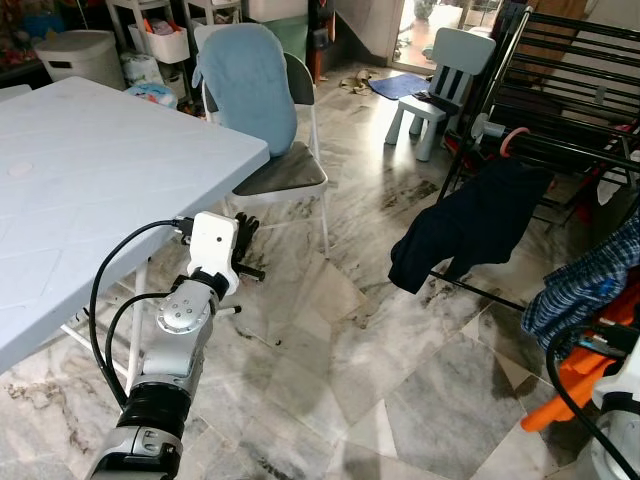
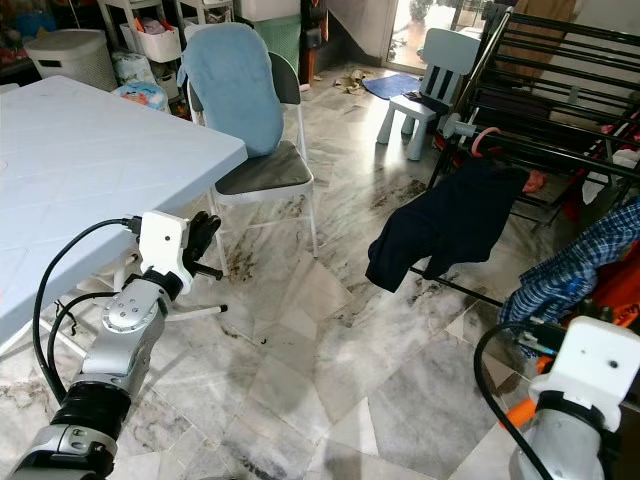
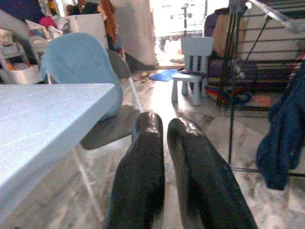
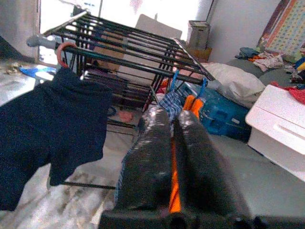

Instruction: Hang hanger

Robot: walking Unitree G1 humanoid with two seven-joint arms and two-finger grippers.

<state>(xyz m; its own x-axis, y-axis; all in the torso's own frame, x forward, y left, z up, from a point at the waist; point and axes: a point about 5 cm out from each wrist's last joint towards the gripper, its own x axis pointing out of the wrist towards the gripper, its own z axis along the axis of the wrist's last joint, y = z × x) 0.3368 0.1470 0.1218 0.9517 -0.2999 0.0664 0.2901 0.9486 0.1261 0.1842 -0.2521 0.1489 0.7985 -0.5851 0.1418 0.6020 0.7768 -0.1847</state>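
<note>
Right gripper sits empty, fingers together, just short of the drying rack point(image 4: 128, 50) ahead (1 dark garment point(image 4: 52, 124) already hung); the shirt's weight could tilt it, missing the rail. Left gripper point(image 3: 164, 129) idles, fingers together.

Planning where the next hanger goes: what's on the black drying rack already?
On the black drying rack a dark navy garment hangs from a pink hanger. A blue hanger carries a blue plaid garment; an orange garment hangs beside it, partly covered.
</note>
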